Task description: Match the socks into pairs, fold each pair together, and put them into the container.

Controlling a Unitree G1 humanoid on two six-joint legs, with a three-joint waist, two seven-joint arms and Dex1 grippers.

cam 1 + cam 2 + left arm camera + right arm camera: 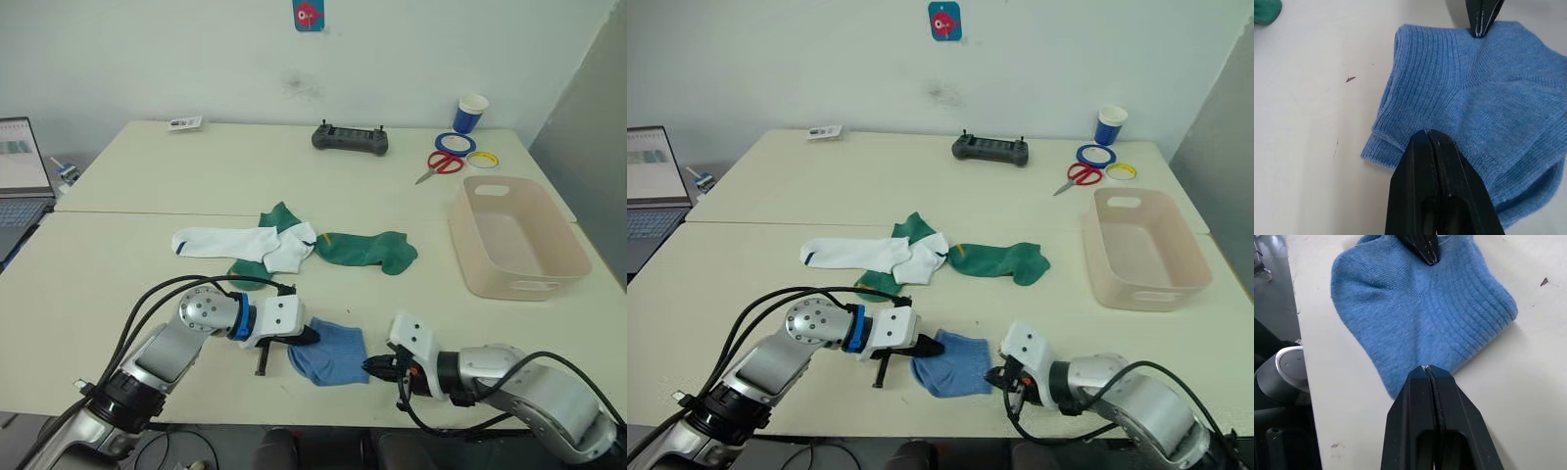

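Near table's front edge, both closed grippers flank blue sock (pixel 330 352).

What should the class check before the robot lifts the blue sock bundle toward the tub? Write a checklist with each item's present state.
1. Left gripper closed on the blue socks: ok, fingers together at the edge.
2. Right gripper closed on the opposite edge: ok.
3. Both blue socks in the bundle: cannot tell, layers overlap.
4. Container free to receive: ok, nothing inside.
5. Path to the container: ok, bare table between.
6. Other pairs matched: not ok, green socks and white socks lie loose.
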